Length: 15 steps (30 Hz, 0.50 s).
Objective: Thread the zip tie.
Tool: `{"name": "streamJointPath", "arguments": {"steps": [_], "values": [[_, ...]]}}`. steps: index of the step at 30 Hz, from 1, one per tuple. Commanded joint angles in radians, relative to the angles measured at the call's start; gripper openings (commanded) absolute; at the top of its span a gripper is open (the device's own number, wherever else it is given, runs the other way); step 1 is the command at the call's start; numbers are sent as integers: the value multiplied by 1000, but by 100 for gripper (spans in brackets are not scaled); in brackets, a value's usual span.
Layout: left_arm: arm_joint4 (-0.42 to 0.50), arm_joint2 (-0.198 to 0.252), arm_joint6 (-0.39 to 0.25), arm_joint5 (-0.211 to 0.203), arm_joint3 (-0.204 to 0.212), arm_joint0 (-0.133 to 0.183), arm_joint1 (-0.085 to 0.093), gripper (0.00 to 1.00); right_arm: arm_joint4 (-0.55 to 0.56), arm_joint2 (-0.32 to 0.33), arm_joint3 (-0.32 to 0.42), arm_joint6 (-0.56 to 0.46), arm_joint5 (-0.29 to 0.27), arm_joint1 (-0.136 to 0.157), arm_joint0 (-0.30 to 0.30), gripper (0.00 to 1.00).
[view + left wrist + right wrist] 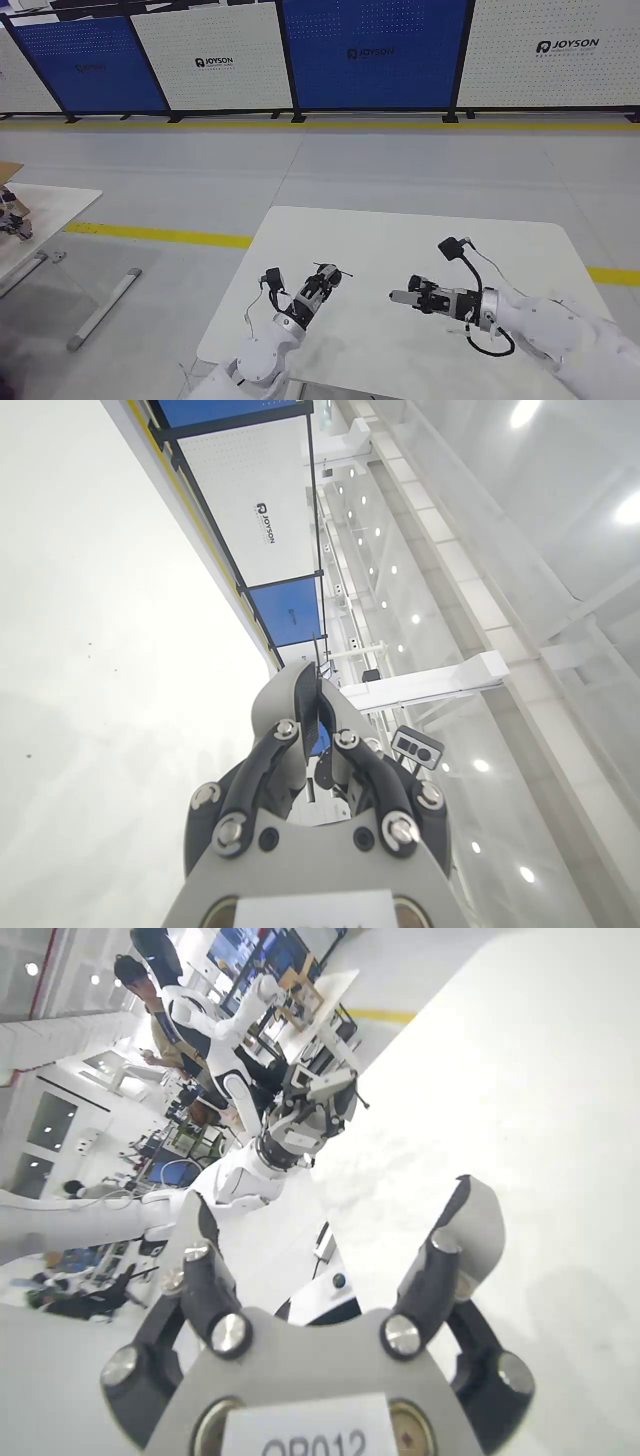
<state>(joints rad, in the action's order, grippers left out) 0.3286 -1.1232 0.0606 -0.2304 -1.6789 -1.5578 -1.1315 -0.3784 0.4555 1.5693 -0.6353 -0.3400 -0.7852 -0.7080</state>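
Observation:
A thin black zip tie [333, 269] is pinched in my left gripper [327, 277], held a little above the white table [420, 235] near its front left. In the left wrist view the gripper [314, 680] has its pads pressed together, and a short end of the zip tie [315, 648] sticks out past the tips. My right gripper [398, 297] sits to the right of it, pointing toward it with a gap between them. In the right wrist view its fingers are spread wide around nothing [332, 1203]. Farther off there is the left gripper [320, 1095] with the zip tie [361, 1096].
The table's left edge [232, 290] lies close to the left arm. A second white table [40, 215] stands off to the left, and a grey bar [103, 308] lies on the floor. Blue and white panels [375, 55] line the back.

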Motion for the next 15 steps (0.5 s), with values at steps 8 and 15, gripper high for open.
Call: {"name": "streamJointPath", "arguments": {"steps": [8, 15], "values": [[0, 0, 0, 0, 0, 0, 0, 0, -72, 71, -153, -170, 0, -77, -54, 100], [0, 0, 0, 0, 0, 0, 0, 0, -105, 78, -172, -141, 0, -100, -60, 100]]}}
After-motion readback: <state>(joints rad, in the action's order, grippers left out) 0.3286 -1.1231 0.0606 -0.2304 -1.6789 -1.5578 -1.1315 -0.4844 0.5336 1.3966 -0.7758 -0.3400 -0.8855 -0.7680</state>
